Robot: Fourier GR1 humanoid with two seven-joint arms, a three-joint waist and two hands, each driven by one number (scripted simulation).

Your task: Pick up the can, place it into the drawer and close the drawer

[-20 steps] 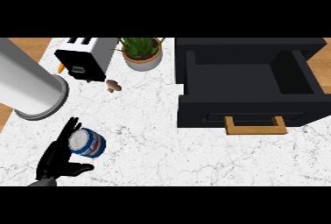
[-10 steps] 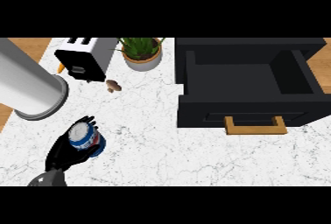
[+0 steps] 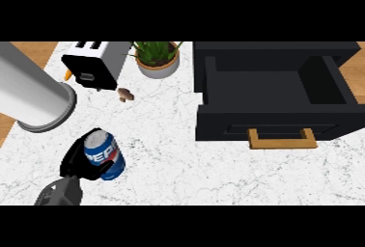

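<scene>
Marble counter (image 3: 214,173), white with grey veins, fills most of the frame. At the lower left the left hand (image 3: 72,162) is wrapped round the can (image 3: 104,153), with black fingers behind it and the thumb across its lower end. The can is blue with a silver top and leans with that top toward the upper left (whether it rests on the counter or is lifted, I cannot tell). The drawer (image 3: 271,124) is well apart from it at the right of the frame, black and pulled open, and its wooden handle (image 3: 282,139) faces the lower edge. Along the top stand a toaster (image 3: 96,65) and a potted plant (image 3: 157,57), with a small brown object (image 3: 126,94) just below them. A large grey cylinder (image 3: 32,99) crosses the upper left.
</scene>
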